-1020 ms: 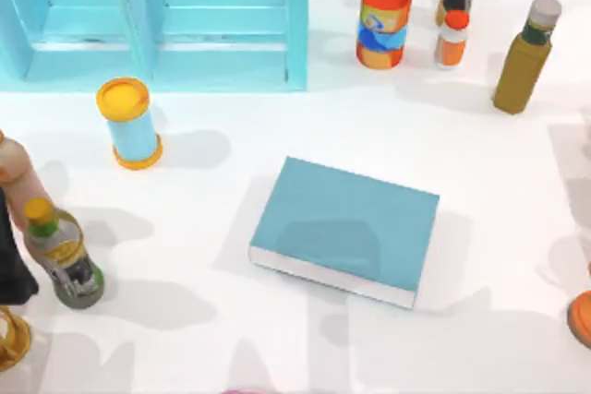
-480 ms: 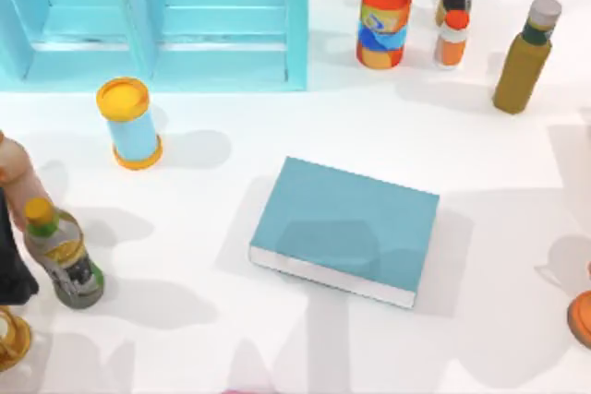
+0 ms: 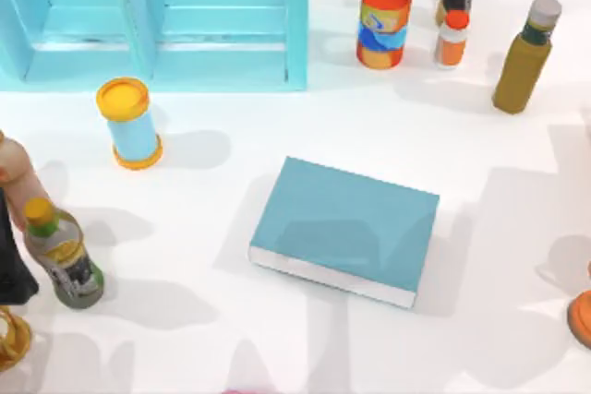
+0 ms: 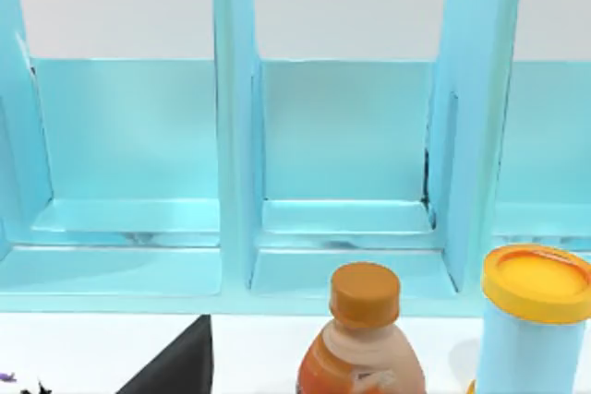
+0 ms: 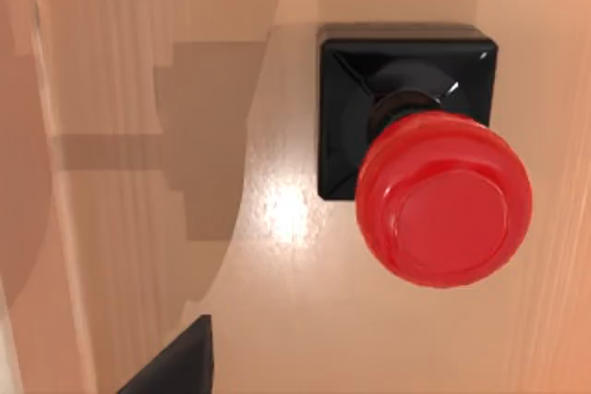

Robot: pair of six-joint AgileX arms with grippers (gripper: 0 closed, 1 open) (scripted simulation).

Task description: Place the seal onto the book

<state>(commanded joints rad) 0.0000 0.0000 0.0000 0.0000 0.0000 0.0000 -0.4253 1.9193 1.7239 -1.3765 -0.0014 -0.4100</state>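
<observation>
The book [image 3: 346, 223] is thick, with a teal cover and white page edges, and lies flat and closed near the middle of the table in the top view. The seal [image 5: 441, 198], a black square block with a glossy red ball knob, stands upright on a tan wood-grained surface in the right wrist view, directly beneath that camera. A dark part of my right gripper [image 5: 175, 362] shows at that picture's edge, apart from the seal. A similar dark part of my left gripper [image 4: 175, 362] shows in the left wrist view, facing the cabinet.
A light-blue cabinet [image 3: 157, 16] spans the back left. A yellow-lidded blue can [image 3: 129, 126] and a green bottle [image 3: 65, 260] stand at the left. An orange can [image 3: 383, 25], a small orange-capped bottle [image 3: 452, 39] and an olive bottle [image 3: 524, 57] stand at the back right.
Shadows over the book and the table's right side have shifted. The book and the other objects have not moved.
</observation>
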